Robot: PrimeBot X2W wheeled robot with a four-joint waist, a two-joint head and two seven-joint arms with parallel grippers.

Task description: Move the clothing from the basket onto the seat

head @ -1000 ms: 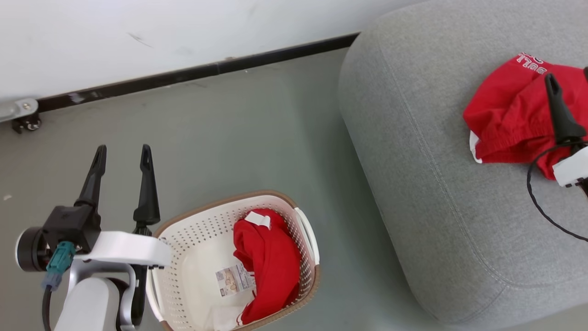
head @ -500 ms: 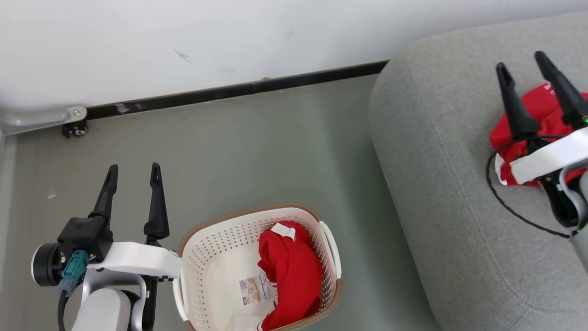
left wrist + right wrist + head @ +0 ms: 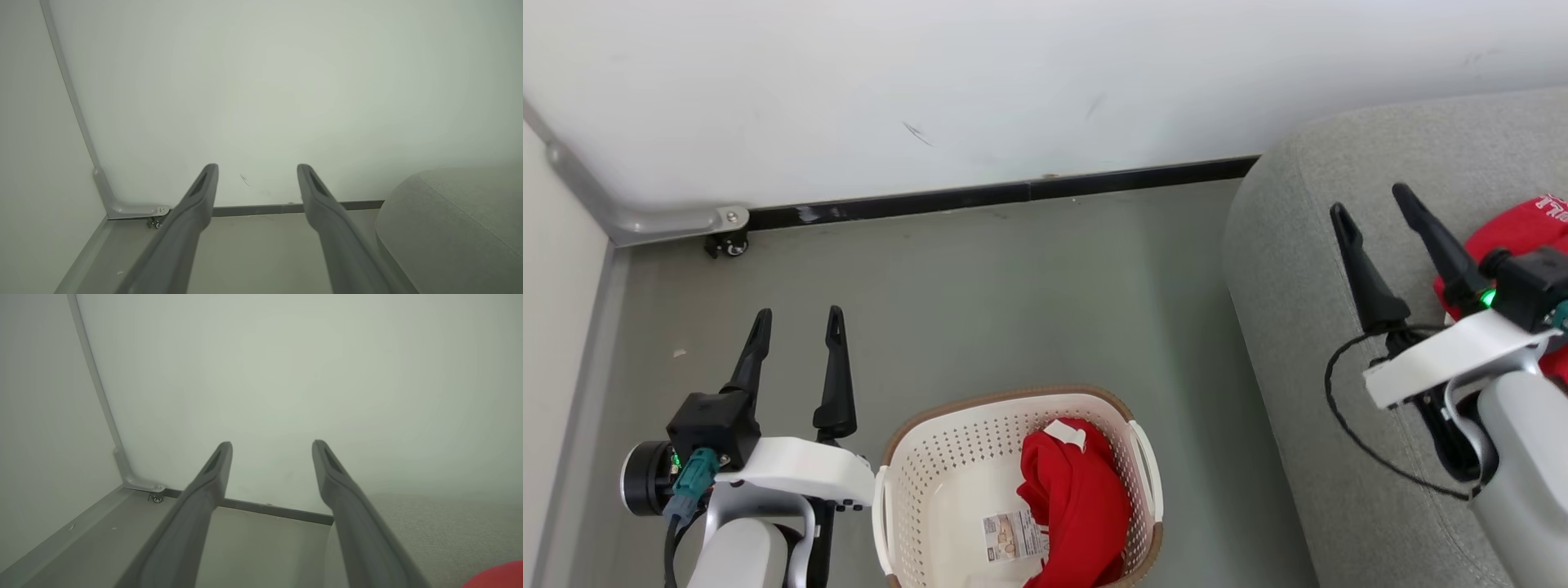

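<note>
A red garment [image 3: 1078, 506] with a white tag lies crumpled in the right half of the cream basket [image 3: 931, 474], which stands on the floor at the bottom of the head view. Another red garment [image 3: 1515, 229] with white lettering rests on the grey seat [image 3: 1298, 269] at the right, partly hidden behind my right arm; a sliver of it [image 3: 496, 577] shows in the right wrist view. My left gripper [image 3: 796, 321] hangs open and empty just left of the basket. My right gripper [image 3: 1370, 202] is open and empty above the seat's left part, beside the garment there.
A white wall with a black skirting [image 3: 1013, 192] runs behind the grey floor. A grey metal bracket with a small caster [image 3: 727, 241] sits in the left corner. A black cable [image 3: 1347, 425] loops from my right wrist over the seat.
The head camera has turned left, shifting the whole picture right. My right gripper has drawn back off the garment on the seat, toward the seat's left edge. The left arm has shifted a little.
</note>
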